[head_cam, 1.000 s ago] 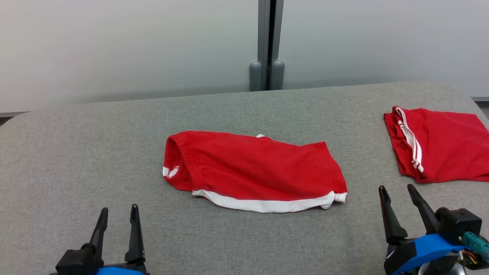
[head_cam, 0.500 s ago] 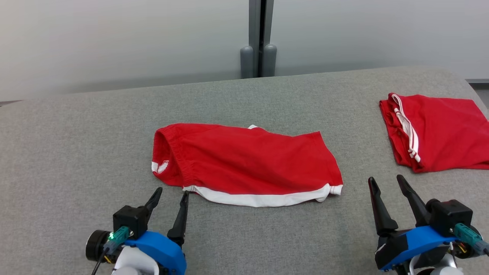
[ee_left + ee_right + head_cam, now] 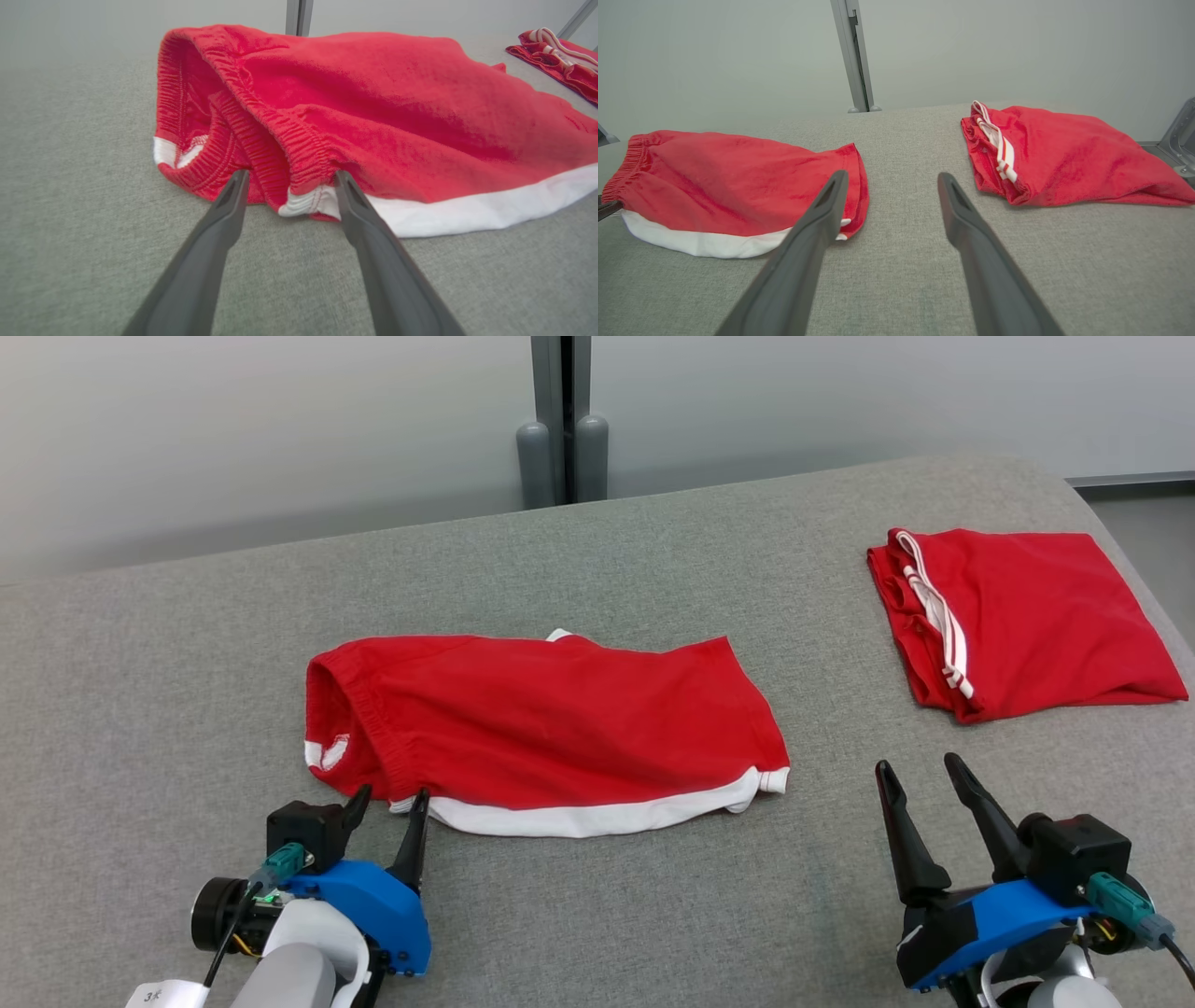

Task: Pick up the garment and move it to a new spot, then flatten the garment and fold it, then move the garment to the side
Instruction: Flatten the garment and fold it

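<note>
Centrally in the head view, red shorts point(image 3: 560, 719) lie on the grey table point(image 3: 653, 915). Lower left, the left end effector point(image 3: 390, 795) gapes empty, fingertips flanking the waistband's white-trimmed corner. Lower right, the right end effector point(image 3: 920, 763) gapes wide, empty.

The right gripper point(image 3: 889, 179) points across the grey fabric surface point(image 3: 896, 280), fingers spread apart. Red shorts point(image 3: 728, 182) with a white hem lie at the view's left. A folded red garment point(image 3: 1069, 154) with white stripes lies at its right.
</note>
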Available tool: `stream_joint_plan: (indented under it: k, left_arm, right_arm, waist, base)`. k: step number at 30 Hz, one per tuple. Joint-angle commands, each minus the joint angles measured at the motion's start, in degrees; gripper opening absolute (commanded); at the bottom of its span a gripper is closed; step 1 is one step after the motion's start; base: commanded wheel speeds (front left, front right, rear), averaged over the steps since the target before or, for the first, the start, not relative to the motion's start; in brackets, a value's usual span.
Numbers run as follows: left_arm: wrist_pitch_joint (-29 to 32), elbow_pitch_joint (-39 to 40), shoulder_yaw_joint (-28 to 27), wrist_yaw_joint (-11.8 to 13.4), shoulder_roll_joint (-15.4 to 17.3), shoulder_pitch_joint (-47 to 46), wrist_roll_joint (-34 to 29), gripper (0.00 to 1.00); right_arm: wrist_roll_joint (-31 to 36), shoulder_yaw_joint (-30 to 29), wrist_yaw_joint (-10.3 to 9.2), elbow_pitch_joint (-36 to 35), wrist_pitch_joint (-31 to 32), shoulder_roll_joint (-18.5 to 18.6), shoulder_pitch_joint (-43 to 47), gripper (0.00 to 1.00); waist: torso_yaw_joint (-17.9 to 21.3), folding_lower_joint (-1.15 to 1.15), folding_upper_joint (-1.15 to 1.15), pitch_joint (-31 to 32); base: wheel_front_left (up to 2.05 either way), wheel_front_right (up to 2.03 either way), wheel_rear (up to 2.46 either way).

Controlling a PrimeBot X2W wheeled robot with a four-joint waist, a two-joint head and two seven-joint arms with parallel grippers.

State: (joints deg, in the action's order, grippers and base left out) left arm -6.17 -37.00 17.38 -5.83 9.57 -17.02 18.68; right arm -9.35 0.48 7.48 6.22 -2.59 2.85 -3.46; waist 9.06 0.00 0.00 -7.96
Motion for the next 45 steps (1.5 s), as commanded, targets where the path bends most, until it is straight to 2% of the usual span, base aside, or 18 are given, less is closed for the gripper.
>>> stream_joint_plan:
  k: [1, 3, 6, 7, 8, 12, 17, 23, 31, 35, 39, 45]
  left_arm:
    - [-0.4, -1.2, -0.2, 0.3, -0.1, -1.3, 0.4, 0.69]
    - [-0.6, -2.5, -0.1, 0.1, -0.3, -2.0, 0.7, 0.50]
    - [-1.2, -4.1, 0.1, -0.4, -0.8, -2.9, 1.5, 0.37]
    - [-1.2, -4.7, 0.2, -0.5, -0.8, -3.3, 1.7, 0.14]
    - [-1.4, -5.2, 0.3, -0.6, -1.0, -3.6, 2.1, 0.00]
    - [-2.5, -6.6, 0.2, -0.9, -1.4, -4.4, 3.2, 0.00]
    - [-5.1, -7.4, -1.0, 0.2, -1.7, -3.0, 4.2, 0.00]
    - [-6.2, -7.5, -0.7, 0.3, -2.1, -2.7, 4.6, 0.00]
    - [-6.8, -7.0, -0.1, -0.1, -2.2, -3.4, 5.1, 0.00]
    - [-6.9, -6.5, 0.4, -0.3, -2.1, -3.5, 5.3, 0.00]
    - [-6.7, -6.0, 0.8, -0.3, -2.0, -3.4, 5.4, 0.00]
    - [-6.4, -5.2, 1.4, -0.3, -2.0, -3.2, 5.6, 0.00]
  right_arm:
    - [-0.4, 0.2, 0.03, 0.2, -0.2, 0.1, -0.7, 1.00]
    - [-0.4, 0.3, 0.03, 0.3, -0.2, 0.1, -0.8, 1.00]
    - [-0.4, 0.3, 0.03, 0.1, -0.2, 0.1, -1.1, 1.00]
    - [-0.4, 0.4, 0.03, 0.1, -0.1, 0.1, -1.1, 1.00]
    - [-0.4, 0.5, 0.03, 0.1, 0.0, 0.1, -1.2, 1.00]
    - [-1.2, 1.8, 0.03, 0.7, 1.2, 0.1, -1.4, 1.00]
    - [-1.8, 4.4, 0.03, 3.0, 5.0, 0.1, -2.8, 1.00]
    - [2.1, 6.9, 0.03, 7.7, 7.9, 0.1, -5.9, 1.00]
    - [-3.5, 7.5, 0.02, 13.0, 9.4, 0.1, -11.4, 1.00]
    - [-6.0, 7.2, 0.02, 15.5, 15.3, 0.1, -15.3, 1.00]
    - [-5.5, 8.5, 0.02, 17.4, 24.3, 0.1, -18.5, 1.00]
    - [-5.0, 9.2, 0.03, 17.4, 32.3, 0.1, -20.6, 1.00]
  waist:
    - [0.3, 0.00, 0.00, -0.2]
    - [0.4, 0.00, 0.00, -0.3]
    - [0.5, 0.00, 0.00, -0.6]
    - [0.5, 0.00, 0.00, -0.8]
    - [0.4, 0.00, 0.00, -0.9]
    - [0.0, 0.00, 0.00, -1.5]
    - [-1.1, 0.00, 0.00, -2.1]
    - [-2.9, 0.00, 0.00, -2.6]
    - [-3.4, 0.00, 0.00, -3.1]
    - [-3.2, 0.00, 0.00, -2.9]
    - [-3.1, 0.00, 0.00, -2.6]
    - [-3.6, 0.00, 0.00, -2.4]
  base:
    - [0.00, 0.00, 0.00]
    - [0.00, 0.00, 0.00]
    - [0.00, 0.00, 0.00]
    - [0.00, 0.00, 0.00]
    - [0.00, 0.00, 0.00]
    - [0.00, 0.00, 0.00]
    - [0.00, 0.00, 0.00]
    - [0.00, 0.00, 0.00]
    - [0.00, 0.00, 0.00]
    - [0.00, 0.00, 0.00]
    - [0.00, 0.00, 0.00]
    - [0.00, 0.00, 0.00]
